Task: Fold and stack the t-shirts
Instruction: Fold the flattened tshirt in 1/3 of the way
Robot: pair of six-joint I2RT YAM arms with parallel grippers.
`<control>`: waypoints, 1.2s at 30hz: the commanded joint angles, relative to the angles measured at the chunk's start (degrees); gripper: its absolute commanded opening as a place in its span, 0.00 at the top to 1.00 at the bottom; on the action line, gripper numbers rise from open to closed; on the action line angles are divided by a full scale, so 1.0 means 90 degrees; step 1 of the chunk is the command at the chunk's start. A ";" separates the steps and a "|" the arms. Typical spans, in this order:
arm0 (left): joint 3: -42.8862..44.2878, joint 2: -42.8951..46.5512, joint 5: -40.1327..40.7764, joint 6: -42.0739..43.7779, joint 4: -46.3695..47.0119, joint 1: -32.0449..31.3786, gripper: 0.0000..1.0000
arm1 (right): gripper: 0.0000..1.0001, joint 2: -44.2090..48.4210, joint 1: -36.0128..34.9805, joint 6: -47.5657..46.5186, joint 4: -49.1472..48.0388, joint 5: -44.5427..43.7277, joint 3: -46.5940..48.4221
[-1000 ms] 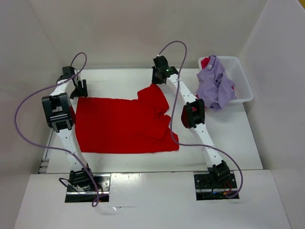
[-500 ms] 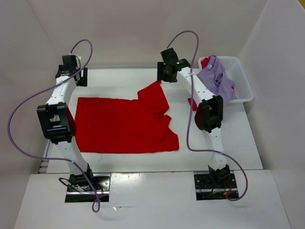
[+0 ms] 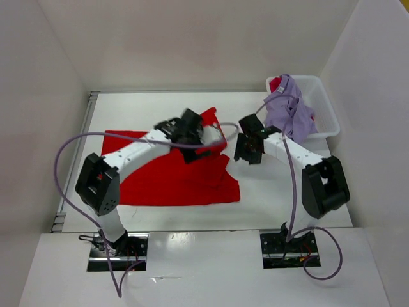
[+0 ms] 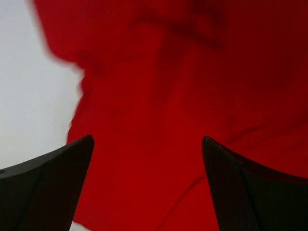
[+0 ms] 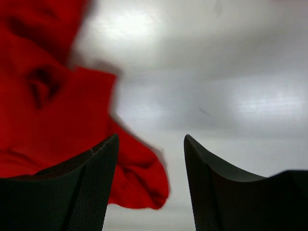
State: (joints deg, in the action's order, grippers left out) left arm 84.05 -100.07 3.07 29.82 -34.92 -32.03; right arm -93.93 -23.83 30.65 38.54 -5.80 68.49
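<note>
Fingers (image 4: 50,190) of the left gripper (image 4: 147,187) stand wide apart with nothing between them. They hover over the red shirt (image 3: 150,176), whose rumpled cloth fills most of the left wrist view. A strip of bare table (image 3: 287,192) shows at the left of that view.

From above, the left arm reaches from its near-left base across to the middle, so its gripper is above the shirt's far right part. The right gripper (image 5: 150,190) has its fingers (image 5: 79,192) parted to a moderate gap, and they are empty too. It hangs just off the shirt's right edge, and a lumpy fold of red lies to the left of its fingers.

The red shirt lies spread over the left and middle of the table. Its left part is flat, its right part is creased and bunched, and one piece points toward the far side.

At the far right sits a white bin (image 3: 324,114). The lavender shirt (image 3: 287,115) is heaped over its left rim and hangs onto the table. A bit of the crimson shirt (image 3: 275,83) shows in the bin's far left corner.
</note>
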 commanded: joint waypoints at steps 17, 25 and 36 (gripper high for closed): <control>-0.0765 -0.0551 -0.0418 -0.0199 0.0686 -0.2808 0.15 | 0.38 0.2614 0.0861 0.1780 -0.0503 -0.0107 -0.2297; -0.0989 -0.0746 -0.0430 -0.0413 0.1027 -0.2808 0.22 | 0.38 0.3083 0.1301 0.1662 -0.0562 -0.0107 -0.2297; -0.1137 -0.0873 0.0128 -0.0530 0.1350 -0.2808 0.32 | 0.38 0.3083 0.1301 0.1545 -0.0630 0.0136 -0.2415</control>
State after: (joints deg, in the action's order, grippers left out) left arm 73.47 -107.22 3.51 26.55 -24.97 -57.10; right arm -67.26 -12.34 45.23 35.29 -5.10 47.64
